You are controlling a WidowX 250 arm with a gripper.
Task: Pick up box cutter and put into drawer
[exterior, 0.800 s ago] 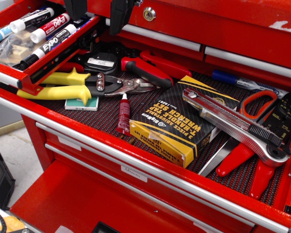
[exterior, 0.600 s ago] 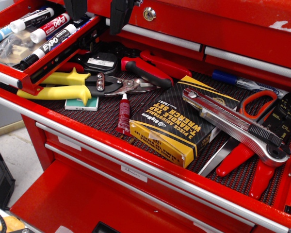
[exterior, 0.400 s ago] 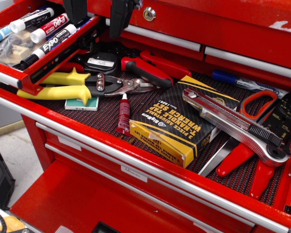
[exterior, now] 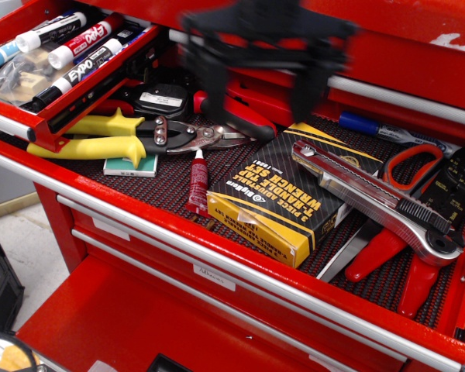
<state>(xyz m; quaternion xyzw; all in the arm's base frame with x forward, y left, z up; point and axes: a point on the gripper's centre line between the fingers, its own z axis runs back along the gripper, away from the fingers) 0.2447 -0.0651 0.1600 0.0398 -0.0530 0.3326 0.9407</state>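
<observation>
The box cutter (exterior: 376, 200) is a long silver knife with a black ribbed slider. It lies in the open red drawer (exterior: 240, 260), slanting from the black and yellow wrench box (exterior: 283, 198) down to the right, its curved butt end near the drawer's right side. My gripper (exterior: 260, 105) is a dark, motion-blurred shape at the top middle, above the drawer's back. Its two fingers (exterior: 211, 81) stand wide apart and hold nothing. It is up and to the left of the box cutter, not touching it.
Yellow-handled snips (exterior: 108, 138), a red tube (exterior: 198, 182), red-handled pliers (exterior: 236, 112), red-handled scissors (exterior: 411, 167) and red-handled tools (exterior: 395, 263) also lie in the drawer. An upper tray (exterior: 58, 58) with markers juts out at the left. A lower drawer (exterior: 124, 318) is open.
The gripper has swung fast from the top left edge to the top middle and down towards the drawer, now blurred. The box cutter and the other tools have not moved.
</observation>
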